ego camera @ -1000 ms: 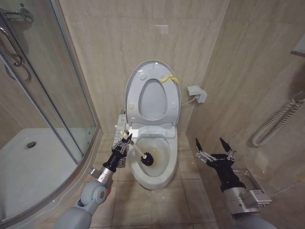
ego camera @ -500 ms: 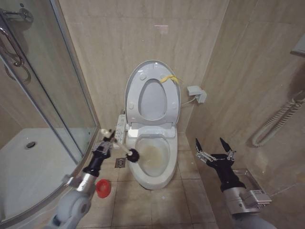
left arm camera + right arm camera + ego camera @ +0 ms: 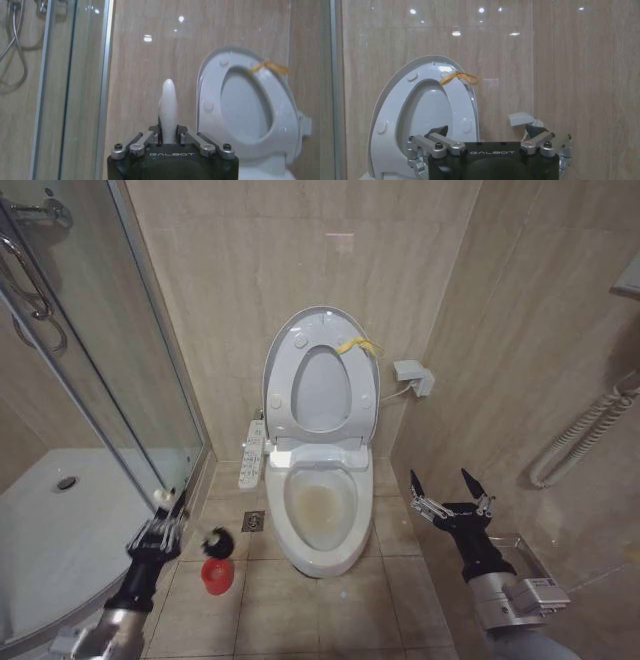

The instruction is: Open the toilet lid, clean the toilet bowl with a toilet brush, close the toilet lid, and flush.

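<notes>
Head view: left gripper (image 3: 160, 525) clamps the toilet brush (image 3: 190, 518) handle; its dark head hangs just above the red cup holder (image 3: 216, 574), left of the toilet bowl (image 3: 322, 510). Lower it straight, head centred. Toilet lid (image 3: 285, 345) upright.

Left wrist view: handle's long axis runs straight out of the closed jaws.

Right wrist view: right gripper (image 3: 487, 132) idle, jaws wide, empty.

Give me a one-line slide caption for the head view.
Left pincer holds the toilet brush above its red holder beside the toilet bowl, toilet lid raised; right pincer open.
</notes>
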Available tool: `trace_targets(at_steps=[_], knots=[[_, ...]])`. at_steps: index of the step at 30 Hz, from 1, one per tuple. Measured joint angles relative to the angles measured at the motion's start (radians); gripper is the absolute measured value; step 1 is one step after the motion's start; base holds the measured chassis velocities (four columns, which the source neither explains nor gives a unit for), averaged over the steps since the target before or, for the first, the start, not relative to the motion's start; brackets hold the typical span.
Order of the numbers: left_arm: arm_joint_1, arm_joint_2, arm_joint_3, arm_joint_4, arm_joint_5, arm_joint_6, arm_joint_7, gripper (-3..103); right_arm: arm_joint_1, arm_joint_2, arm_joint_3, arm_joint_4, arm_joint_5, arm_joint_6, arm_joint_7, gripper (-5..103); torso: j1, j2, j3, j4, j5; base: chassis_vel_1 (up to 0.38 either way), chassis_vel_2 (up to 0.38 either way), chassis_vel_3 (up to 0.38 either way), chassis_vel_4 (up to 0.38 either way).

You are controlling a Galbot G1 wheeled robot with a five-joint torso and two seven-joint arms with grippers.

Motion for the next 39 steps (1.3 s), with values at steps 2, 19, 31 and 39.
trace_targets(at_steps=[2, 19, 31, 39], knots=[[-0.025, 0.0, 0.019, 0.061, 0.0, -0.06, 0.025, 19, 0.0, 0.0, 0.0, 0.0, 0.0, 0.0, 0.0, 100, 0.0, 0.0, 0.0, -0.0002, 0.0, 0.0, 0.0, 0.0, 0.0], [-0.336, -0.006, 0.137, 0.694, -0.041, -0.278, 0.168, 19, 0.0, 0.0, 0.0, 0.0, 0.0, 0.0, 0.0, 100, 0.0, 0.0, 0.0, -0.0003, -0.0001, 0.0, 0.0, 0.0, 0.0], [-0.472, 0.002, 0.172, 0.911, -0.043, -0.338, 0.199, 19, 0.0, 0.0, 0.0, 0.0, 0.0, 0.0, 0.0, 100, 0.0, 0.0, 0.0, -0.0003, -0.0001, 0.0, 0.0, 0.0, 0.0], [-0.536, 0.024, 0.193, 1.013, -0.07, -0.38, 0.226, 19, 0.0, 0.0, 0.0, 0.0, 0.0, 0.0, 0.0, 100, 0.0, 0.0, 0.0, -0.0003, 0.0, 0.0, 0.0, 0.0, 0.0]])
